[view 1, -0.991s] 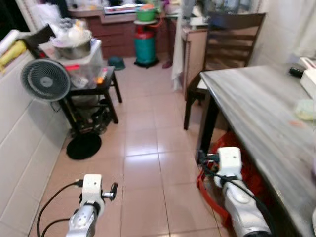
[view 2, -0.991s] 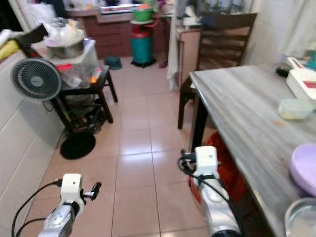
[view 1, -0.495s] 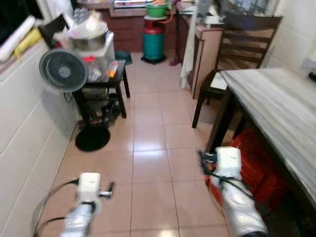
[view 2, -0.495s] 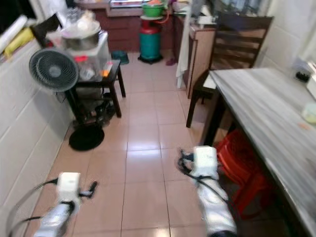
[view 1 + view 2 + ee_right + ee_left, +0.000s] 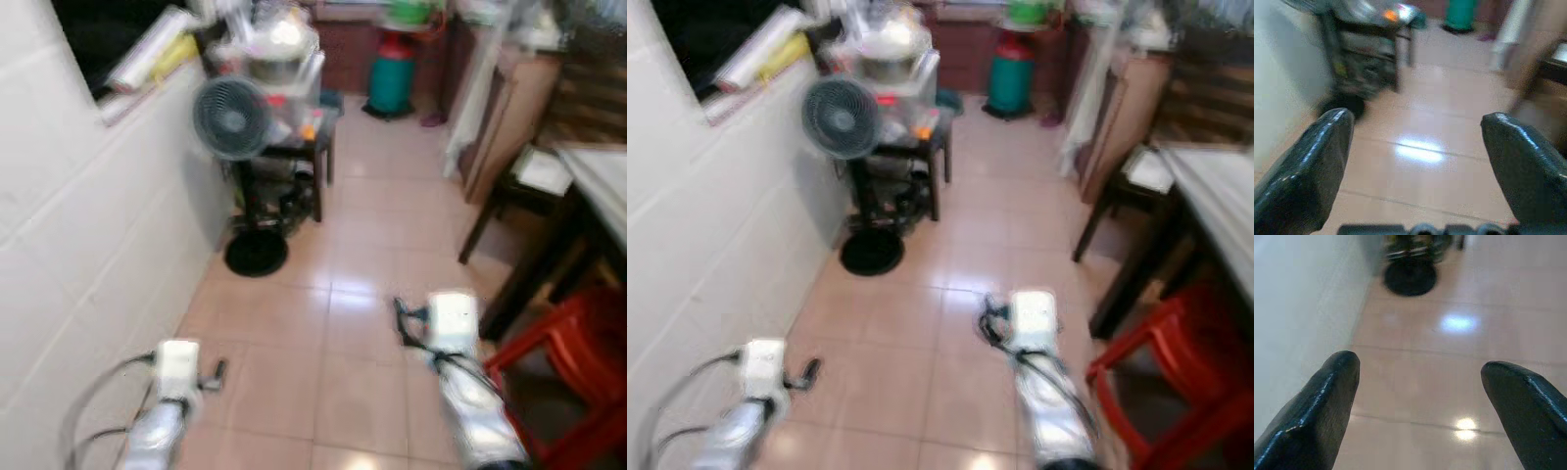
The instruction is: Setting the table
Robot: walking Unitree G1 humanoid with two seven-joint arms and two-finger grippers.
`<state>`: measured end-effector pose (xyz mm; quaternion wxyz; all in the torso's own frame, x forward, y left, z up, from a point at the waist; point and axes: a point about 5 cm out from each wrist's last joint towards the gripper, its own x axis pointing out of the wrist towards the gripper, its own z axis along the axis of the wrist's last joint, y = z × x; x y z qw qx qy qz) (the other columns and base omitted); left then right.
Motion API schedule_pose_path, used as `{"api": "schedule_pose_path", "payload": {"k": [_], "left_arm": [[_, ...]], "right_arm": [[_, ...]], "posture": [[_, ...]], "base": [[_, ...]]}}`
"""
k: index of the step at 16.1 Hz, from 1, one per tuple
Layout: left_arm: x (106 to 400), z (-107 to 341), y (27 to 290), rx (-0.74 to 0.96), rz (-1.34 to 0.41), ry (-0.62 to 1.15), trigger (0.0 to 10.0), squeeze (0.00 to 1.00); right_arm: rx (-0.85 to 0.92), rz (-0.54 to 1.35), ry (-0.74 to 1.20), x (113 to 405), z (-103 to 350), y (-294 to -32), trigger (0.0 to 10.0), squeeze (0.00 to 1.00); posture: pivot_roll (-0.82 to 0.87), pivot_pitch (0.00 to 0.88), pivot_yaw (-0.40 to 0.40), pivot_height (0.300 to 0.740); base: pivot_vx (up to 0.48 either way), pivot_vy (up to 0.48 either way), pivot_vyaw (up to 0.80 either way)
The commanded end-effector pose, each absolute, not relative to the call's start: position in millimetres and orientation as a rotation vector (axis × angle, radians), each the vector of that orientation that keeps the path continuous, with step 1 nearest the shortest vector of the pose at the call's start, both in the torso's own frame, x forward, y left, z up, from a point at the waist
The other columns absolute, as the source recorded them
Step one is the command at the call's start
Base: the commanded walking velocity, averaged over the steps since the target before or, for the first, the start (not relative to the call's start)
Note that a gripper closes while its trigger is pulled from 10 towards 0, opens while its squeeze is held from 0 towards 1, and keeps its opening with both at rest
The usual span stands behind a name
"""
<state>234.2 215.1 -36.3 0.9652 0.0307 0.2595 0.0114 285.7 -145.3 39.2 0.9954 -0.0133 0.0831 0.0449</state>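
a white tiled wall (image 5: 69,245) runs down the left side, with a dark opening and some rolled white and yellow things at its far top. just right of the wall a round grey fan (image 5: 231,118) stands on a black round base (image 5: 256,254), and beside it is a low dark side table (image 5: 906,162) piled with a metal bowl and plastic tubs; all of this is blurred. the left gripper (image 5: 1419,401) is held low over the pinkish floor tiles (image 5: 294,323) near the wall, fingers spread wide and holding nothing, the fan's black base showing far beyond them. farther back, in the middle, a green gas cylinder (image 5: 391,82) with a red top stands against dark brown cabinets.

the right gripper (image 5: 1415,161) is also over the floor, nearer the middle, its fingers wide apart and empty, looking toward the side table and the cylinder. right of the right arm a red plastic stool (image 5: 1161,382) sits near, partly under the dining table (image 5: 1227,211), whose grey wood-grain top runs along the right edge. a dark wooden chair (image 5: 534,176) stands at the table's far end, a pale cushion on its seat. behind it are a light brown cabinet and a hanging white cloth (image 5: 475,93).
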Motion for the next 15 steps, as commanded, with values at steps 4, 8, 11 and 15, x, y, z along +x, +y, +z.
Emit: {"api": "schedule_pose_path", "payload": {"k": [4, 8, 11, 15], "left_arm": [[234, -38, 210, 0.062, 0.003, 0.532, 10.0, 0.00], [235, -38, 210, 0.065, 0.002, 0.533, 10.0, 0.00], [233, -39, 207, 0.066, -0.045, 0.541, 10.0, 0.00], [218, -54, 209, -0.063, 0.026, 0.664, 10.0, 0.00]], "right_arm": [[-0.018, 0.031, 0.172, 287, 39, -157, 10.0, 0.00], [-0.014, 0.020, 0.179, 289, 38, -157, 10.0, 0.00], [-0.024, 0.013, 0.200, 289, 33, -158, 10.0, 0.00], [-0.031, 0.022, 0.316, 284, 11, -156, 10.0, 0.00]], "posture": [[-0.05, 0.000, 0.061, 0.740], [-0.05, 0.000, 0.061, 0.740], [-0.04, 0.000, 0.059, 0.740], [-0.04, 0.000, 0.039, 0.740]], "base": [[0.000, 0.368, 0.00], [0.000, 0.376, 0.00], [0.000, 0.220, 0.00], [0.000, 0.000, 0.00]]}}
